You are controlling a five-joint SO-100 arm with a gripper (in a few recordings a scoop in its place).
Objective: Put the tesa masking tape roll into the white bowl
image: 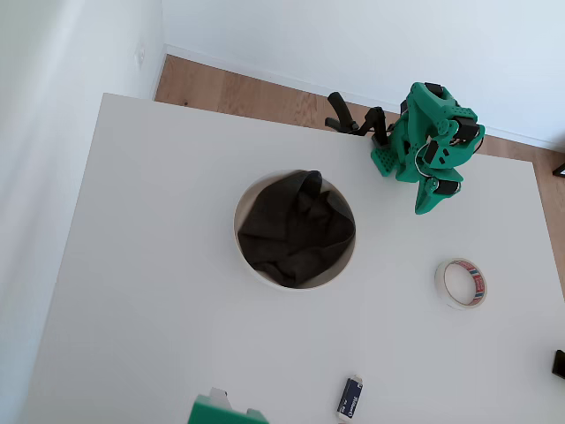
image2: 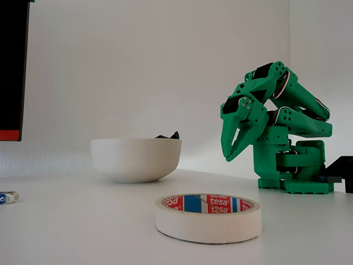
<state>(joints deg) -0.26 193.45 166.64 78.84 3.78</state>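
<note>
The tesa masking tape roll [image: 478, 283] lies flat on the white table, right of the white bowl in the overhead view. In the fixed view the cream roll [image2: 208, 223] is nearest the camera, its red and blue print showing inside. The white bowl [image: 238, 231] sits mid-table with black cloth bunched inside; its side [image2: 135, 159] shows in the fixed view. My green arm is folded at the table's far edge. My gripper [image: 428, 205] [image2: 229, 157] points down, shut and holding nothing, above the table between bowl and tape, well apart from both.
A small blue-and-white rectangular object [image: 350, 397] [image2: 8, 197] lies near the front edge. A green block [image: 221, 411] pokes in at the bottom of the overhead view. Black clamps [image: 353, 119] sit at the back edge beside the arm's base.
</note>
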